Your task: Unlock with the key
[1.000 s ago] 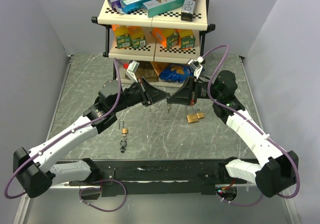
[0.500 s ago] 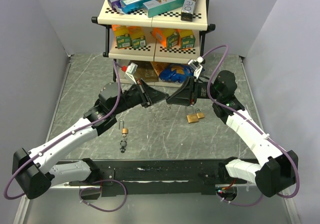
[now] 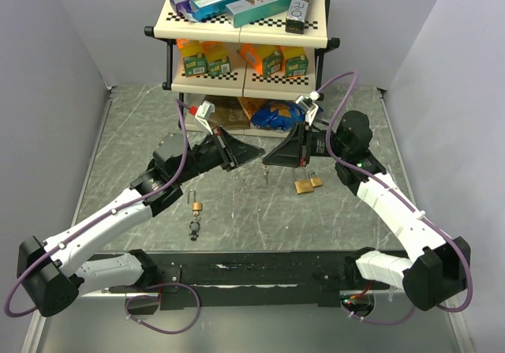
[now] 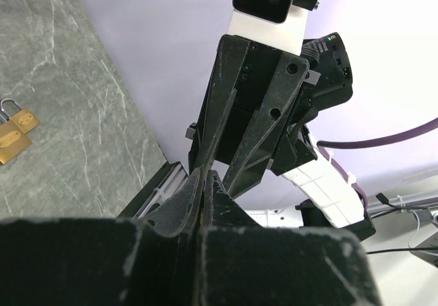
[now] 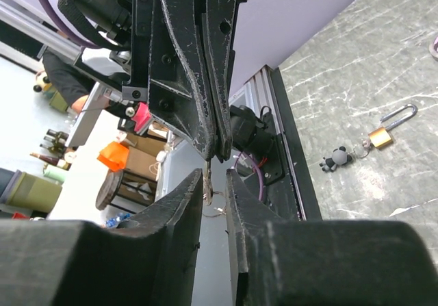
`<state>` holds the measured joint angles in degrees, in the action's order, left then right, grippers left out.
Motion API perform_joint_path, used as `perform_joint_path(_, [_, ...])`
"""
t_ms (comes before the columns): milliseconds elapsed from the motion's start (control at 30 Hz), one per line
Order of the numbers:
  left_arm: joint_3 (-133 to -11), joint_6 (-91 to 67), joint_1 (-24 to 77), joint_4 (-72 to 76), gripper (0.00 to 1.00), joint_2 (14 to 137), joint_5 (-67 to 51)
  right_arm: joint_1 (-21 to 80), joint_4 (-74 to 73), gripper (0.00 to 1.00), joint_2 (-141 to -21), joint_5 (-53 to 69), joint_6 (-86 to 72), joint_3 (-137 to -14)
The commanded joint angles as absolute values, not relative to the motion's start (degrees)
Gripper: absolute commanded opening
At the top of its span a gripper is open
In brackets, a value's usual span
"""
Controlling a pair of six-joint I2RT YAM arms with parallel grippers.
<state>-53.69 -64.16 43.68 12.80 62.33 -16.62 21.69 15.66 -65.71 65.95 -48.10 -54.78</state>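
A small key (image 5: 207, 183) on a thin wire ring hangs from the tips of my left gripper (image 5: 213, 152), which is shut on it. My right gripper (image 5: 213, 171) faces it tip to tip, its jaws open with the key in the gap between them. In the top view both grippers, left (image 3: 258, 154) and right (image 3: 267, 159), meet above the middle of the table and the key (image 3: 266, 176) dangles below them. Two brass padlocks (image 3: 305, 184) lie on the table just right of the grippers, also visible in the left wrist view (image 4: 12, 133).
A third small brass padlock (image 3: 196, 205) with a panda charm (image 3: 194, 228) lies left of centre; the right wrist view shows that padlock (image 5: 383, 136) too. A three-tier shelf (image 3: 245, 29) with boxes stands at the back. The black rail (image 3: 252, 274) runs along the near edge.
My right gripper's jaws have parted around the key. The left arm has shifted slightly to the left, still shut on the key, which hangs a little lower.
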Motion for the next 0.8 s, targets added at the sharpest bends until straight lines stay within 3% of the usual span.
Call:
perform_joint_path(0, [-54.1, -64.3, 43.6, 15.7, 0.01, 61.1, -16.0, 21.3, 18.1, 0.26, -64.9, 67.1, -47.8, -54.6])
perform_joint_path(467, [-54.0, -64.4, 43.5, 15.7, 0.01, 60.8, -15.3, 21.3, 18.5, 0.26, -65.6, 68.3, -48.2, -54.7])
perform_joint_path(667, [-54.0, -64.3, 43.6, 15.6, 0.01, 61.0, -15.3, 21.4, 19.0, 0.14, -65.8, 68.6, -48.4, -54.6])
perform_joint_path(767, [-54.1, -64.4, 43.6, 15.6, 0.01, 60.9, -15.0, 21.4, 18.6, 0.0, -65.8, 68.4, -48.3, -54.7])
